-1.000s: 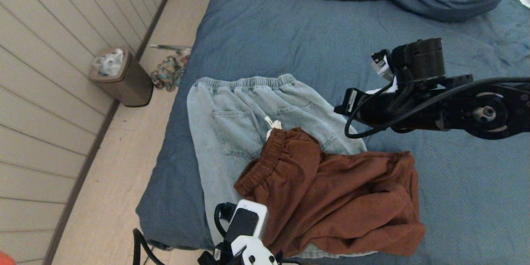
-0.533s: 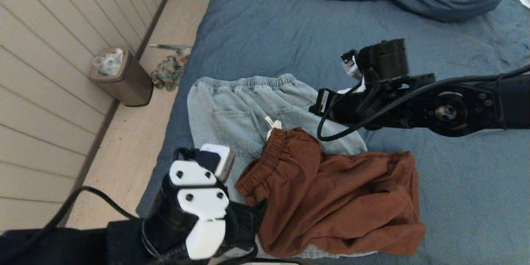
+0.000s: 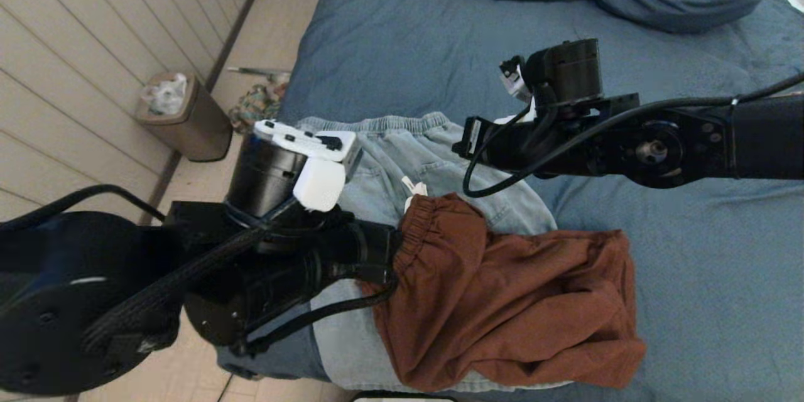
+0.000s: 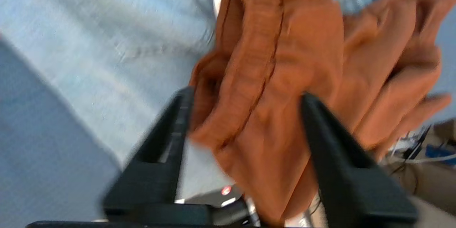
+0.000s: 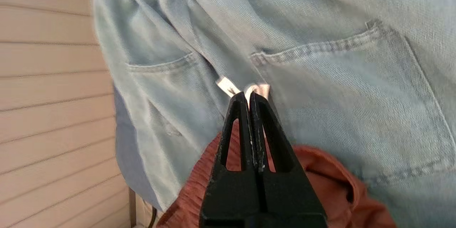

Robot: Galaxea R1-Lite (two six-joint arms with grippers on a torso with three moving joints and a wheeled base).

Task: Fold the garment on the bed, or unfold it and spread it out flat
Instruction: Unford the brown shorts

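The slate-blue bed (image 3: 408,44) runs lengthwise away from the robot, and near its left edge rust-brown shorts (image 3: 502,301) lie crumpled over pale jeans (image 3: 377,163), waistband pointing left. The left wrist view alone shows the left gripper (image 4: 245,99) spread wide around that waistband. The right wrist view shows the right gripper (image 5: 248,94) pressed closed above the jeans, holding nothing.
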